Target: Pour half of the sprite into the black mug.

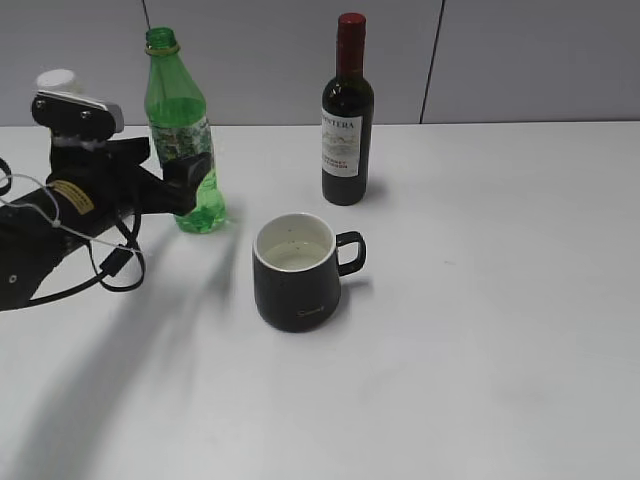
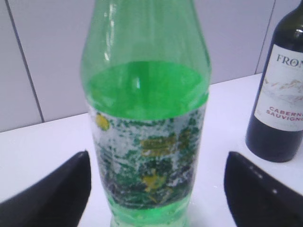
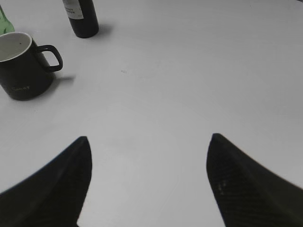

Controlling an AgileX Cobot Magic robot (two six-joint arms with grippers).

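The sprite point(image 1: 170, 105) is a tall green bottle with no cap. It stands upright on the white table at the back left. It fills the left wrist view point(image 2: 147, 109), with liquid up to the shoulder. My left gripper point(image 1: 195, 180) is open, one finger on each side of the bottle's lower part point(image 2: 156, 161), with gaps on both sides. The black mug point(image 1: 295, 285) stands in the middle, handle to the right, with clear liquid in its white inside. My right gripper point(image 3: 149, 139) is open and empty over bare table, and the mug point(image 3: 23, 71) is far to its upper left.
A dark wine bottle with a red top point(image 1: 347, 130) stands behind the mug, right of the sprite. It also shows in the left wrist view point(image 2: 279, 109) and the right wrist view point(image 3: 81, 19). A white rounded top point(image 1: 58, 80) shows above my left wrist.
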